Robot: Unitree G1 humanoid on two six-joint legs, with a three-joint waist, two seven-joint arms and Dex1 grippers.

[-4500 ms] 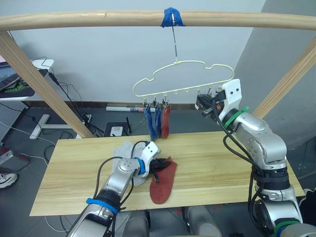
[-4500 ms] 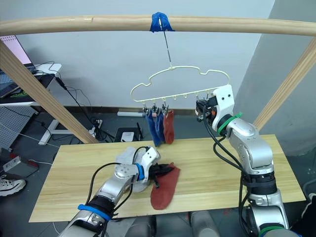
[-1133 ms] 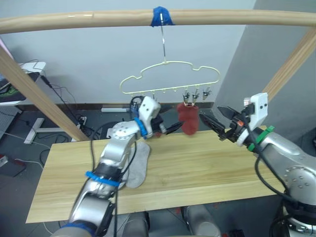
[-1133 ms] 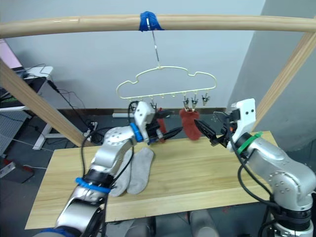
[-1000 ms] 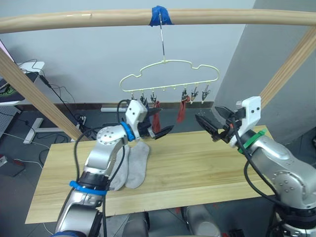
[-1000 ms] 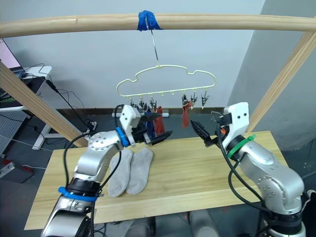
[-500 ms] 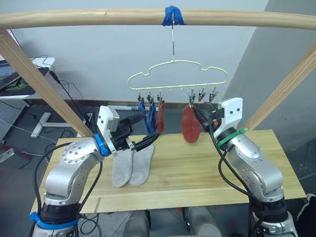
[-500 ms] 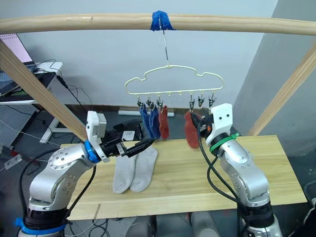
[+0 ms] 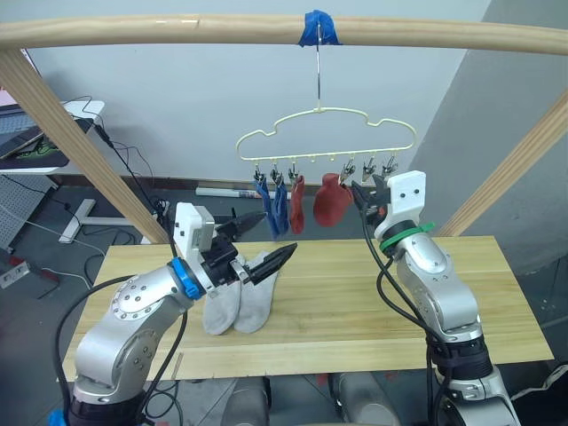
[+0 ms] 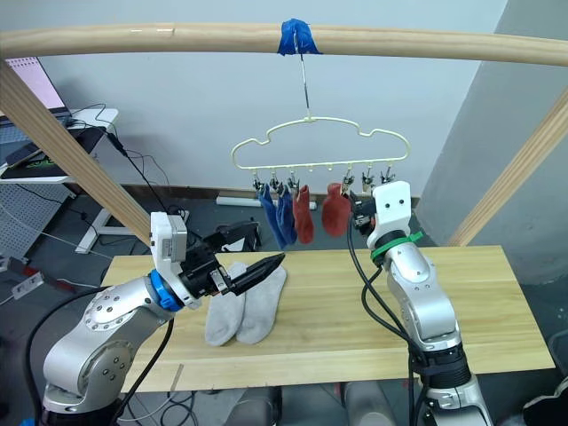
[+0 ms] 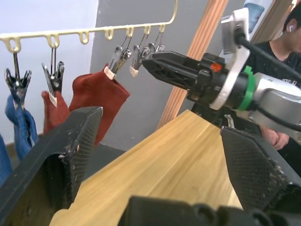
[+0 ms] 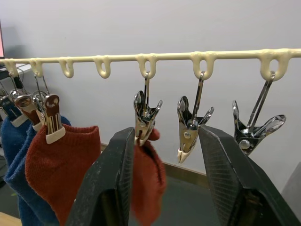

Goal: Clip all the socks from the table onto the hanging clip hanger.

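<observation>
The clip hanger [image 9: 328, 114] hangs from the wooden beam by its hook. Two blue socks [image 9: 271, 206] and a rust red sock [image 9: 297, 204] hang side by side from its clips. A second red sock [image 9: 333, 202] hangs further right. Two light grey socks [image 9: 238, 300] lie side by side on the table [image 9: 373, 293]. My left gripper [image 9: 266, 240] hovers well above the grey pair, wide open and empty. My right gripper [image 12: 167, 134] is up at the hanger's right clips, its jaws half apart. A bare clip [image 12: 189, 127] shows in the gap, unsqueezed.
A thick round wooden beam frame [image 9: 177, 31] spans overhead, with slanted posts at both sides of the table. A person [image 11: 291, 23] sits behind the right arm in the left wrist view. Cables and a desk stand on the floor at the far left.
My right gripper has widened from nearly shut to half apart and stayed up at the clips. The second red sock has gone up from the table to the hanger. My left gripper has opened and risen over the grey socks.
</observation>
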